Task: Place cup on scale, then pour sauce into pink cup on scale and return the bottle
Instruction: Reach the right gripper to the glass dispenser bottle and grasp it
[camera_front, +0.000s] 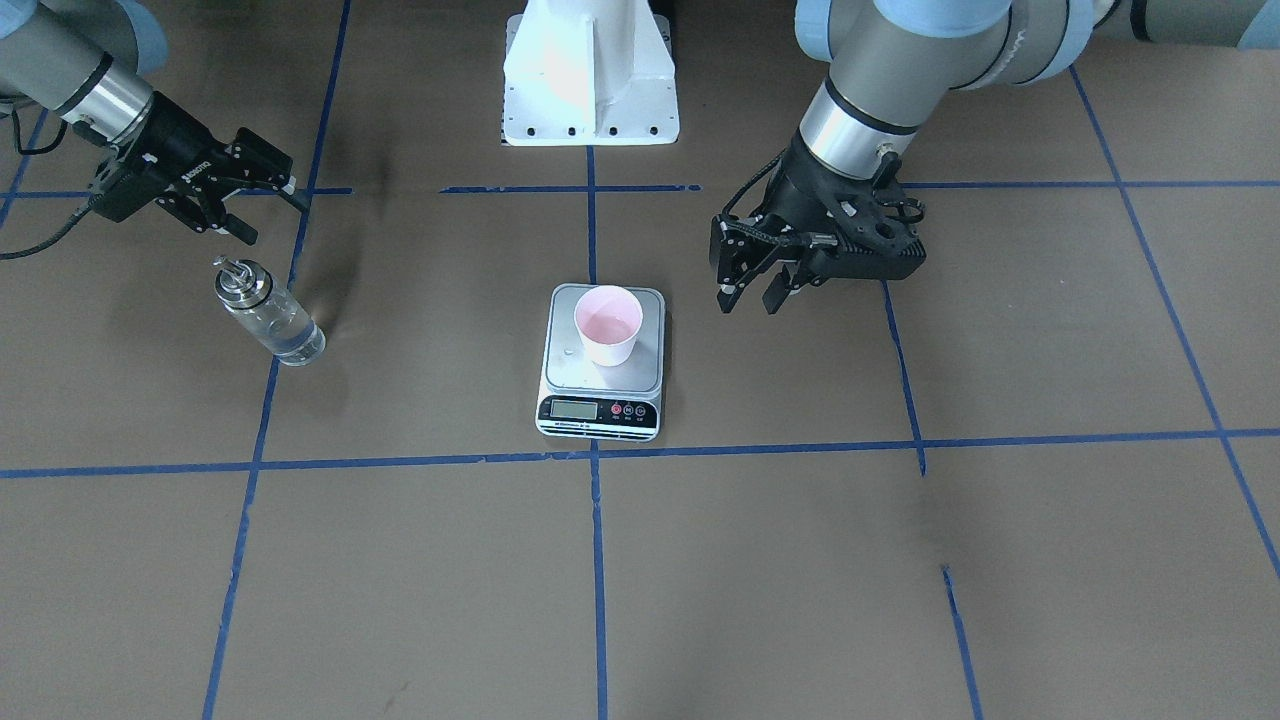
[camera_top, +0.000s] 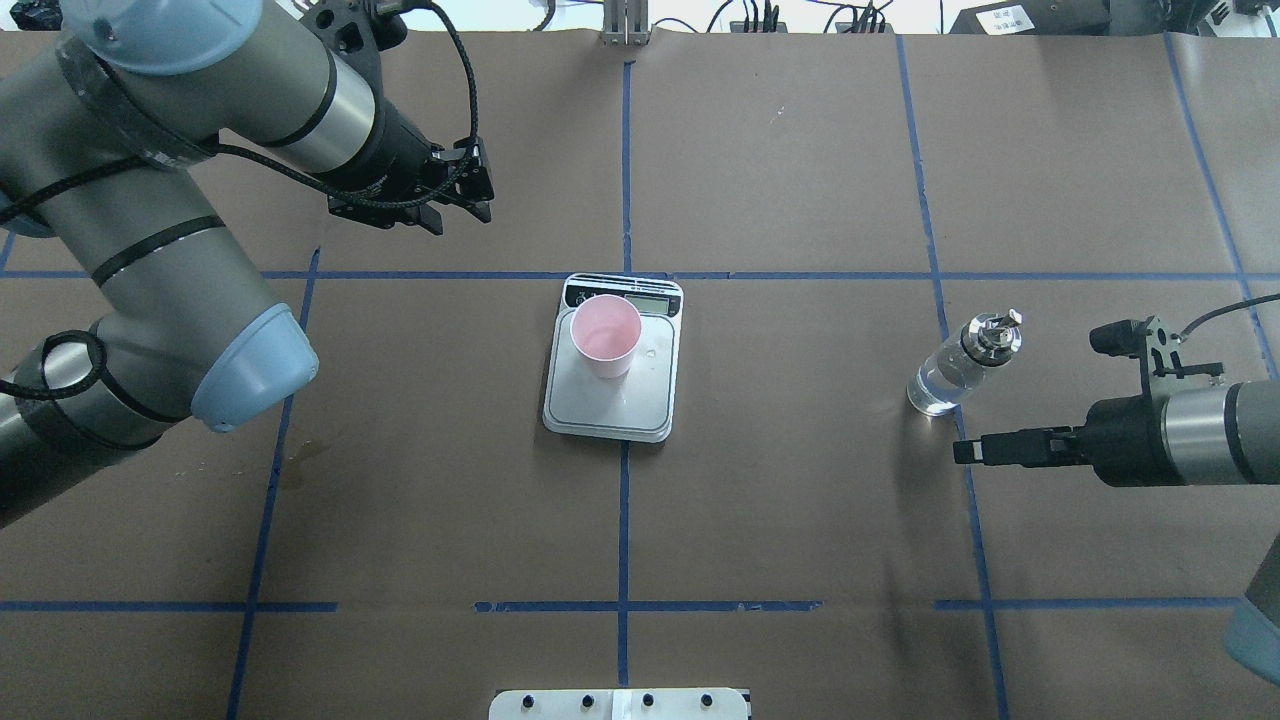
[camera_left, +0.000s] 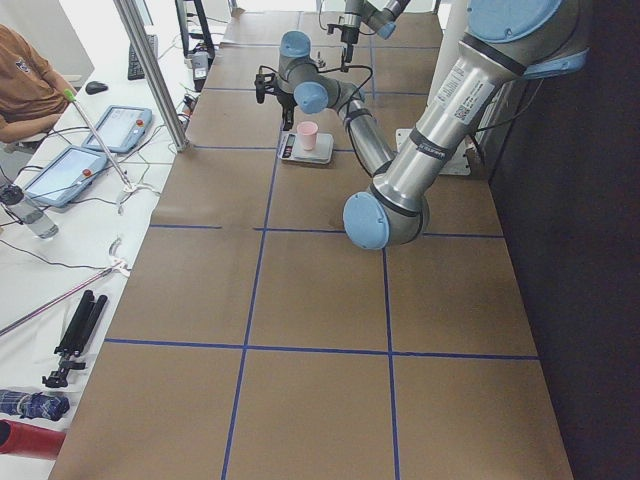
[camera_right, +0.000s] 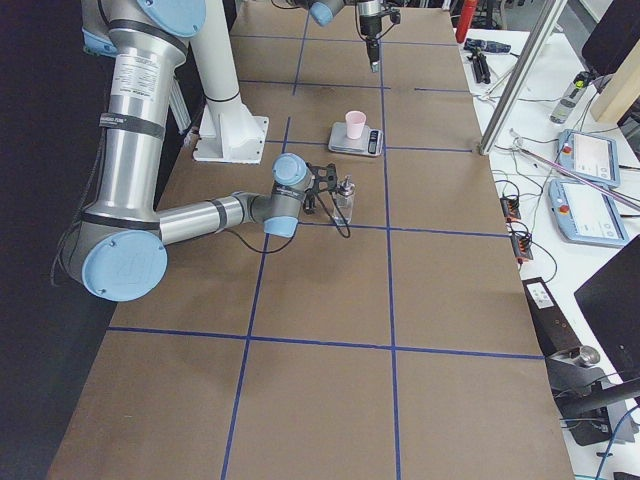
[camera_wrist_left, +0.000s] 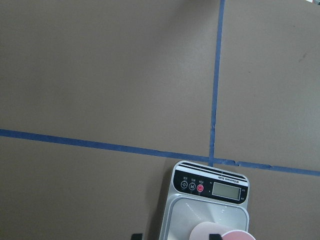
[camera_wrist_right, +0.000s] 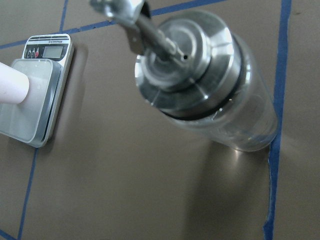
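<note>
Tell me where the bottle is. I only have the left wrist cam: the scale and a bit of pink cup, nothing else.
Observer: The bottle stands upright on the table, well clear of the scale, on the right arm's side.
Operator: Right gripper on it?
Observer: No. The right gripper is open beside the bottle, not around it.
Operator: Cup seated properly?
Observer: The cup stands upright with its base fully on the platform.
</note>
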